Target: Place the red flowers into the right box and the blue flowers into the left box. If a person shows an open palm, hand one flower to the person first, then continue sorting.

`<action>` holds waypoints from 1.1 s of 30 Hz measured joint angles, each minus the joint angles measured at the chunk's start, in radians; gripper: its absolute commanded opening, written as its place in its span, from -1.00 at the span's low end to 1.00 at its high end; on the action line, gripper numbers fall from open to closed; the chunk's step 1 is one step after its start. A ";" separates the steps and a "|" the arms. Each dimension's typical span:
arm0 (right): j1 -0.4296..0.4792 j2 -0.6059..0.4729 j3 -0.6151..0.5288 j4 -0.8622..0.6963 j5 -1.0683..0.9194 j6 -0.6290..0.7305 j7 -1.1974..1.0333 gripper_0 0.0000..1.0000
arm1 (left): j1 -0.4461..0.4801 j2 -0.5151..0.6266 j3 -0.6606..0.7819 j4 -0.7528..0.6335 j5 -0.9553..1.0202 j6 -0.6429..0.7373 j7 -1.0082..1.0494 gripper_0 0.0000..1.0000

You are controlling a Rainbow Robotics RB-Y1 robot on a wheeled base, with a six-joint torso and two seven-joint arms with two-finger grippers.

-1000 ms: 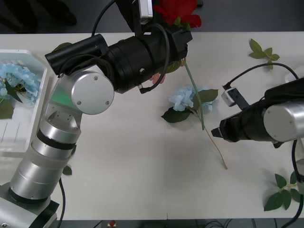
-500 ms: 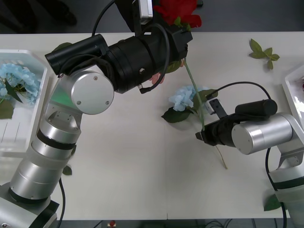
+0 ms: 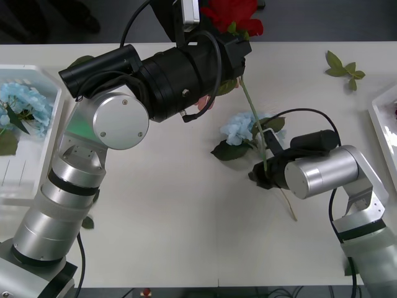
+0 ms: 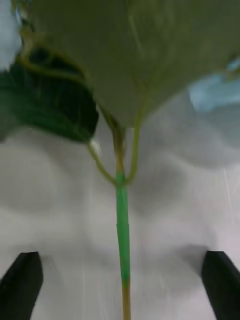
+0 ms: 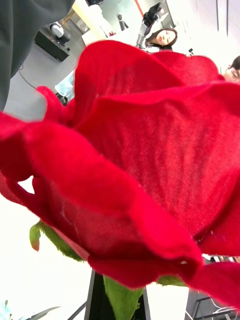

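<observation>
My left gripper (image 3: pixel 237 45) is held high over the table's far edge, shut on a red flower (image 3: pixel 232 13). Its deep-red bloom (image 5: pixel 145 170) sits very close in the left wrist view, and a long green stem (image 3: pixel 251 118) runs down from it. One blue flower (image 3: pixel 238 130) lies mid-table with big green leaves. My right gripper (image 3: pixel 259 176) is low over its stem (image 4: pixel 122 235), open, with one black finger (image 4: pixel 22 280) on each side of it. More blue flowers (image 3: pixel 22 102) lie in the left box (image 3: pixel 53 87). An edge of the right box (image 3: pixel 383 118) shows at the right.
A loose leaf sprig (image 3: pixel 343 66) lies at the back right, and a small leaf (image 3: pixel 87 222) lies beside my left arm. Something pink (image 3: pixel 202 103) peeks out under the left forearm. The stem's tan tip (image 3: pixel 290 211) reaches toward the table's front.
My right arm has swung left across the table, bringing its gripper down at the blue flower's stem. The left arm and its red flower have stayed put.
</observation>
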State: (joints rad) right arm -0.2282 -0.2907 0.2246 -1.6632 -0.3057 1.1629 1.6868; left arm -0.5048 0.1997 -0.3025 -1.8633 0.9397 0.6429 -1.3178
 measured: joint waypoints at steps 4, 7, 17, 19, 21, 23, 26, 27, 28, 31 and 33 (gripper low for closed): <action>-0.011 0.011 0.000 0.003 0.000 0.000 0.000 -1.00 | 0.000 0.000 0.000 0.000 0.000 0.000 0.000 -1.00; -0.011 0.012 0.000 0.003 0.001 0.000 0.000 -1.00 | 0.000 0.000 0.000 0.000 0.002 0.000 0.000 -1.00; -0.011 0.009 0.000 -0.003 0.001 0.000 0.001 -1.00 | 0.000 0.000 0.000 0.000 0.007 0.000 0.000 -1.00; -0.011 -0.004 0.000 -0.023 -0.004 0.000 0.005 -1.00 | 0.000 0.000 0.000 0.000 0.007 0.000 0.000 -1.00; -0.011 -0.023 0.000 -0.055 -0.012 0.000 0.011 -1.00 | 0.000 0.000 0.000 0.000 0.007 0.000 0.000 -1.00; -0.011 -0.040 -0.003 -0.088 -0.020 0.006 0.020 -1.00 | 0.000 0.000 0.000 0.000 0.007 0.000 0.000 -1.00; -0.010 -0.047 -0.057 -0.141 -0.063 0.029 0.098 -1.00 | 0.000 0.000 0.000 0.000 0.007 0.000 0.000 -1.00; -0.010 -0.047 -0.083 -0.154 -0.086 0.029 0.145 -1.00 | 0.000 0.000 0.000 0.000 0.007 0.000 0.000 -1.00; -0.010 -0.046 -0.112 -0.166 -0.106 0.027 0.198 -1.00 | 0.000 0.000 0.000 0.000 0.007 0.000 0.000 -1.00; -0.009 -0.032 -0.202 -0.202 -0.156 0.002 0.303 -1.00 | 0.000 0.000 0.000 0.000 0.007 0.000 0.000 -1.00; -0.009 -0.019 -0.254 -0.221 -0.190 -0.035 0.329 -1.00 | 0.000 0.000 0.000 0.000 0.007 0.000 0.000 -1.00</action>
State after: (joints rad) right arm -0.2376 -0.3093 -0.0289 -1.8843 -0.4959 1.1282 2.0155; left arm -0.5048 0.1997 -0.3025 -1.8633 0.9468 0.6428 -1.3179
